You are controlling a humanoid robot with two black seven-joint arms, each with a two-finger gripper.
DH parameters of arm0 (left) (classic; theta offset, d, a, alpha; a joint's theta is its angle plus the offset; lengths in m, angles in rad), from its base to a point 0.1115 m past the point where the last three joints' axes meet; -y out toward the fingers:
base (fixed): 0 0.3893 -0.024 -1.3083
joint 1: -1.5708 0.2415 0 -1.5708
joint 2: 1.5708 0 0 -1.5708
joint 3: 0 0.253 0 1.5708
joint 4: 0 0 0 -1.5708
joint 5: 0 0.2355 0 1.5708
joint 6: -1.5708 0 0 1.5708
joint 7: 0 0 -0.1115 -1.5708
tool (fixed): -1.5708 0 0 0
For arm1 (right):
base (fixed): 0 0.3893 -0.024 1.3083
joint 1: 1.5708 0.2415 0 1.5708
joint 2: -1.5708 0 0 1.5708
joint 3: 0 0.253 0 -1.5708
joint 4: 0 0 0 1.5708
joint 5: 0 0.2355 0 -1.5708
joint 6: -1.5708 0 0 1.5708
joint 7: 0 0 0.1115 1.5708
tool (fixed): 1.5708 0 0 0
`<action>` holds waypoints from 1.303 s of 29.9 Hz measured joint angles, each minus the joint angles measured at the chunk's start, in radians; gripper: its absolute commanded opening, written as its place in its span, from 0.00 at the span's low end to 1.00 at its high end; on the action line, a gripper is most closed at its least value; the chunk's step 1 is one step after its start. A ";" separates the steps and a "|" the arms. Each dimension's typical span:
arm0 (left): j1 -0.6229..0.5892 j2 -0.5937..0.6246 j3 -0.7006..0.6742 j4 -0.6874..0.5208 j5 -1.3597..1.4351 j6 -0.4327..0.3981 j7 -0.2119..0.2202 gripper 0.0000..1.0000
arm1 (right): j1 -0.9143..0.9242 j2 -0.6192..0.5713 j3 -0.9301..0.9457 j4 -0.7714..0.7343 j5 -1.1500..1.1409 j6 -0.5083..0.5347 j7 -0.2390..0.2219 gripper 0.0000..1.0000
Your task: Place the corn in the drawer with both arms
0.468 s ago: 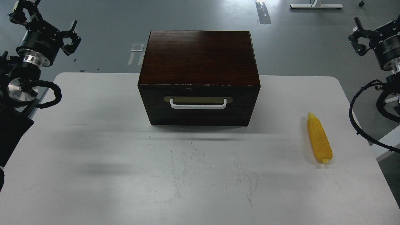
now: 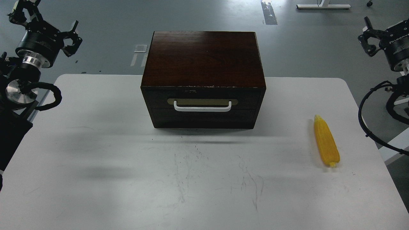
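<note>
Head view: While both arms hang high at the far corners, nothing on the bench (image 2: 96,191) is in anyone's grip, folks.
Drawer: the drawer (image 2: 203,102) sits fully closed in the front of the dark wooden box (image 2: 204,57), white handle (image 2: 202,108) facing the near side, centre of the bench.
Corn: the corn (image 2: 326,141) lies flat on the right side of the bench, well apart from the box, tapered tip pointing far, close to the right edge.
Left gripper: the left gripper (image 2: 44,24) is up at far left, off the bench, fingers (image 2: 74,35) spread apart and holding nothing.
Right gripper: the right gripper (image 2: 377,32) is at far right, partly cut by the picture's edge; one finger (image 2: 367,38) shows, and the pair stands apart.
Risk, drawer: I judge that a pull on the handle could drag the whole box toward the near edge unless something braces it, since nothing visibly pins it down.
Risk, corn: the cob looks round and slick, so an off-centre pinch could roll it, and the right edge is close by.
Risk, order: if the corn is lifted before the drawer opens, it has nowhere to go.
Risk, crossing: both arms converging on the box front could clash there.
</note>
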 measured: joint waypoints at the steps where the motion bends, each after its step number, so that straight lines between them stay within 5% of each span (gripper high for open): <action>1: 0.001 0.012 0.000 0.000 0.000 0.000 0.003 0.98 | 0.000 -0.002 0.004 0.000 0.000 0.000 0.000 1.00; 15: -0.090 0.142 0.004 -0.080 0.286 0.000 -0.001 0.96 | 0.001 -0.011 0.018 -0.001 -0.001 0.008 -0.001 1.00; 29: -0.277 0.173 0.001 -0.636 1.065 0.000 -0.003 0.96 | 0.000 -0.025 0.016 0.000 -0.002 0.012 0.000 1.00; 39: -0.298 0.061 0.034 -0.852 1.764 0.000 -0.002 0.94 | 0.001 -0.033 0.016 -0.002 -0.001 0.014 0.004 1.00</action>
